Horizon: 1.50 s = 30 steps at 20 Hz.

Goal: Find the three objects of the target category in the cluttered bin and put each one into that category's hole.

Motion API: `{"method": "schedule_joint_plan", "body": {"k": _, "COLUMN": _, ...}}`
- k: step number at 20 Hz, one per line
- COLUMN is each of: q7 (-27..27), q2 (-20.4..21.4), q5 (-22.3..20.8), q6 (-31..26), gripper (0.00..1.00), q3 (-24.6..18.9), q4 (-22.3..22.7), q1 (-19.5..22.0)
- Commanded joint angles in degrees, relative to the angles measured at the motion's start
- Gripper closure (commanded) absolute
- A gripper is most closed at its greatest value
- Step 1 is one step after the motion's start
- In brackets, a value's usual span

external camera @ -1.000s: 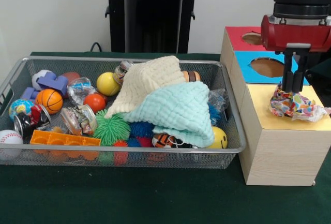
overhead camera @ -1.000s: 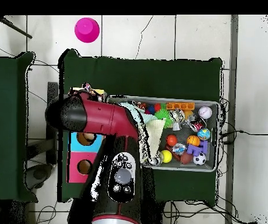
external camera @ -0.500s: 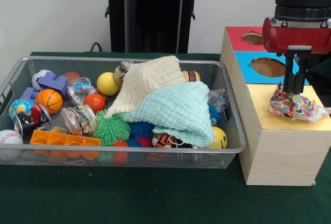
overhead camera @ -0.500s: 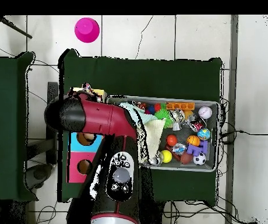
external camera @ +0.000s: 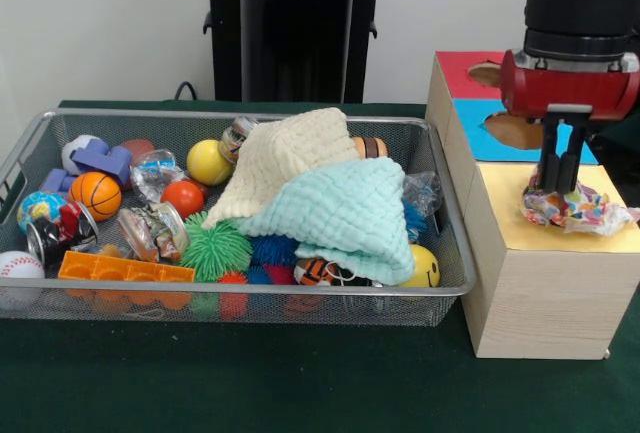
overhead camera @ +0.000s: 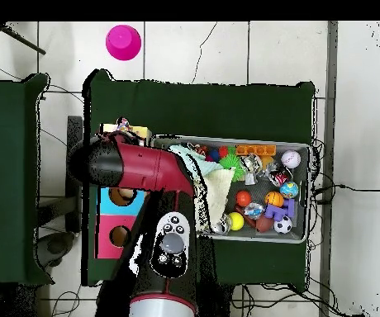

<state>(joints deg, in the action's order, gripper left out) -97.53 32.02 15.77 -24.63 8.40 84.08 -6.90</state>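
My gripper [external camera: 560,189] reaches straight down over the yellow-topped box [external camera: 610,243], its fingers close together and pressed into a crinkly plastic wad [external camera: 580,209] that lies on the yellow top. The wad hides the yellow box's hole. In the overhead view the wad [overhead camera: 127,127] peeks out past my arm [overhead camera: 140,169], which hides the gripper. The wire-mesh bin [external camera: 230,298] stands left of the boxes. Two more plastic wads lie in it, one at the front left [external camera: 155,231] and one by the right wall [external camera: 422,193].
The blue-topped hole [external camera: 512,131] and the red-topped hole [external camera: 486,73] lie behind the yellow top. The bin holds a cream cloth [external camera: 285,153], a mint cloth [external camera: 340,208], balls, spiky balls [external camera: 215,249] and orange bricks [external camera: 125,271]. A pink cup [overhead camera: 123,41] stands on the floor.
My gripper has shifted slightly left and sunk a little lower into the wad. The wad stays on the yellow top, slightly more flattened.
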Motion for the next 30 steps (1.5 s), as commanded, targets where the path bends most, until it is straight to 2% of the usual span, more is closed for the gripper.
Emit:
{"method": "schedule_joint_plan", "body": {"k": 1, "q7": -9.95, "q2": -3.31, "q5": -1.51, "q6": 1.48, "gripper": 1.0, "q3": -1.24, "q4": 3.81, "q1": 1.11}}
{"method": "schedule_joint_plan", "body": {"k": 8, "q7": -11.05, "q2": -3.65, "q5": -0.15, "q6": -0.94, "gripper": 1.0, "q3": -1.51, "q4": 3.58, "q1": 1.05}}
{"method": "schedule_joint_plan", "body": {"k": 17, "q7": -11.28, "q2": -5.21, "q5": -0.16, "q6": -0.62, "gripper": 1.0, "q3": -1.58, "q4": 3.36, "q1": 0.91}}
{"method": "schedule_joint_plan", "body": {"k": 30, "q7": -13.59, "q2": -9.07, "q5": 0.87, "q6": 4.97, "gripper": 1.0, "q3": -1.72, "q4": 3.38, "q1": 0.04}}
